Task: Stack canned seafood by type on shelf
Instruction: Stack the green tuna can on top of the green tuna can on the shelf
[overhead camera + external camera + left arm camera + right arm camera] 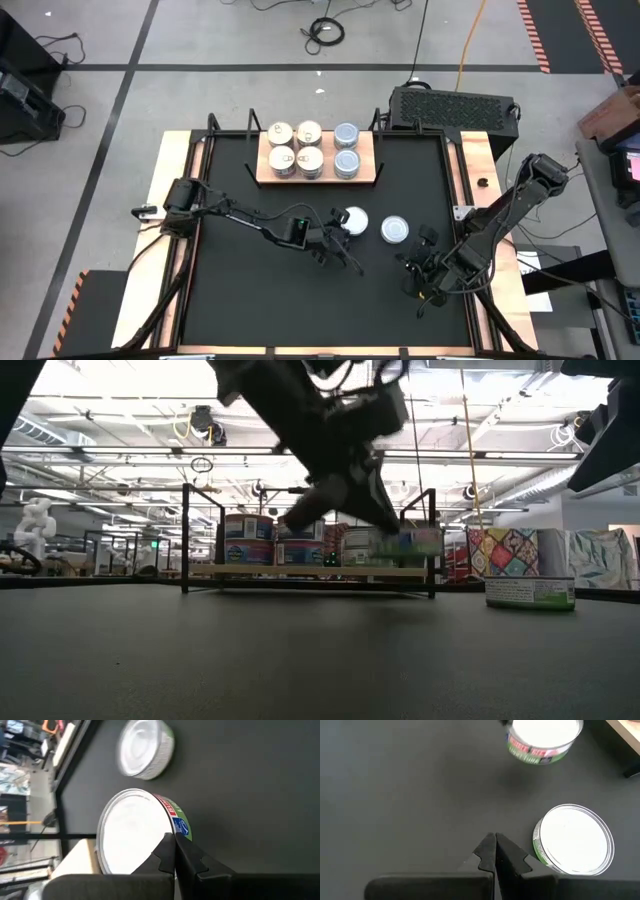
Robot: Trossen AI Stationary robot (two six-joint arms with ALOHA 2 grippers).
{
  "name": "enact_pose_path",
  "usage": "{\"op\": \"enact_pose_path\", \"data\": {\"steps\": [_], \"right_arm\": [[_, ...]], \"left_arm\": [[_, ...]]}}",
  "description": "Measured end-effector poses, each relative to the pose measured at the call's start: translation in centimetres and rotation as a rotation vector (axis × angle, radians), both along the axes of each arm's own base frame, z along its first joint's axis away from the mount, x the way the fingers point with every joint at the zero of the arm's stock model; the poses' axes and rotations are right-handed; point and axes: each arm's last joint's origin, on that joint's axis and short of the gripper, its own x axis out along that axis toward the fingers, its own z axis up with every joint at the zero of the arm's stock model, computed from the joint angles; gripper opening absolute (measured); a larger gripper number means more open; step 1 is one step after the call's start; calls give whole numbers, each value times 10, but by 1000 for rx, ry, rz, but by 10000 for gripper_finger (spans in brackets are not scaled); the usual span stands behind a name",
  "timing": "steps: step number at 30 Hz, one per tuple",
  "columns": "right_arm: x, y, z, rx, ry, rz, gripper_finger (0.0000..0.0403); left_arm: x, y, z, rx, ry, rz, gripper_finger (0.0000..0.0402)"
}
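Observation:
The shelf (262, 172) is a light wooden board at the table's far middle. On it stand several tins with cream printed tops (283, 158) on the left and two silvery-blue tins (346, 162) on the right. My left gripper (343, 230) is shut on a silver-topped, green-labelled tin (132, 832) at mid-table, which also shows in the low view (412, 542). A second such tin (395, 230) stands on the tabletop to its right. My right gripper (495, 845) is shut and empty near that tin, toward the near right. My left gripper has its fingertips (167, 845) at the tin's rim (170, 822), where the top meets the labelled wall. One finger lies over the top and the other over the wall. The fingers come from the table's left, slanting down. The tin is level and lifted clear of the table.
A black perforated box (455, 105) stands behind the table's far right corner. Wooden strips (165, 200) run along the table's sides. Thin black rods (186, 535) rise at the shelf's ends. The black tabletop (250, 290) is bare toward the near left.

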Motion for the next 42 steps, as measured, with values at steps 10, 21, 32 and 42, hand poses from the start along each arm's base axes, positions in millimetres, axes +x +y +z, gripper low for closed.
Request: {"op": "enact_pose_path", "data": {"steps": [10, 21, 32, 42], "right_arm": [[0, 0, 0, 1, 0, 0, 0], [0, 0, 0, -4, -3, -2, 0], [1, -1, 1, -44, -42, -19, 0], [13, -18, 2, -151, -18, -25, 0]], "left_arm": [[-16, 9, 53, 11, -89, 41, 0], [-17, 78, 79, 138, -122, 92, 0], [-23, 174, 89, 132, -223, 127, 0], [-41, 244, 90, 88, -256, 145, 0]]}}
